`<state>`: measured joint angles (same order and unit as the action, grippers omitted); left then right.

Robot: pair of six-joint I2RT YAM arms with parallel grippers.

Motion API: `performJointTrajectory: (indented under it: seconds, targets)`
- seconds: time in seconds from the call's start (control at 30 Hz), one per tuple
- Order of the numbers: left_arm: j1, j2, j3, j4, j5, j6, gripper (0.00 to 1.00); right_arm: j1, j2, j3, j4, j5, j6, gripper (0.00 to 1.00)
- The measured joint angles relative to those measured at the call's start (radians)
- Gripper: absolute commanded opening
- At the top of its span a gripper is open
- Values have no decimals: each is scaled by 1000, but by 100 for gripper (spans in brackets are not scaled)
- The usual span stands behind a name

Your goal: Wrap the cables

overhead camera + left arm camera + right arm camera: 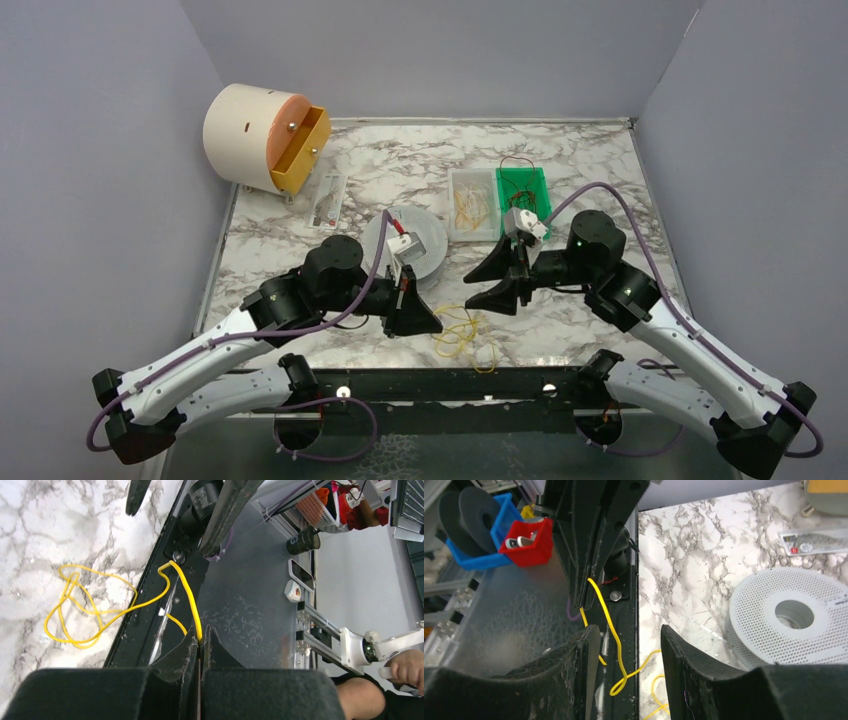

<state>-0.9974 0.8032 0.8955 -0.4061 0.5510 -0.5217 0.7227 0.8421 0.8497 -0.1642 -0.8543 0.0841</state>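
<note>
A thin bright yellow cable lies in loose loops on the marble near the front edge; its loops also show in the left wrist view. My left gripper is shut on one end of it and holds that end up over the black front rail. In the top view the left gripper is just left of the loops. My right gripper is open, and the raised strand of the yellow cable is still beyond its fingertips. It faces the left gripper. In the top view the right gripper hangs above the loops.
A white perforated spool lies behind the left gripper. A clear tray holds yellow wires and a green bin holds red-brown wires at the back. A round white holder with a yellow drawer and a small packet sit back left.
</note>
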Motion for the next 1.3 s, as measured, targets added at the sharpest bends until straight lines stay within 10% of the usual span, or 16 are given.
performJointTrajectory:
  seconds: [0.6,1.3]
  targets:
    - [0,80,14,-114,1,-119,0,209,107,-2,-95,123,-533,45]
    - [50,133,92,-120,6,-113,0,260,36,-77,-37,481,-562,2]
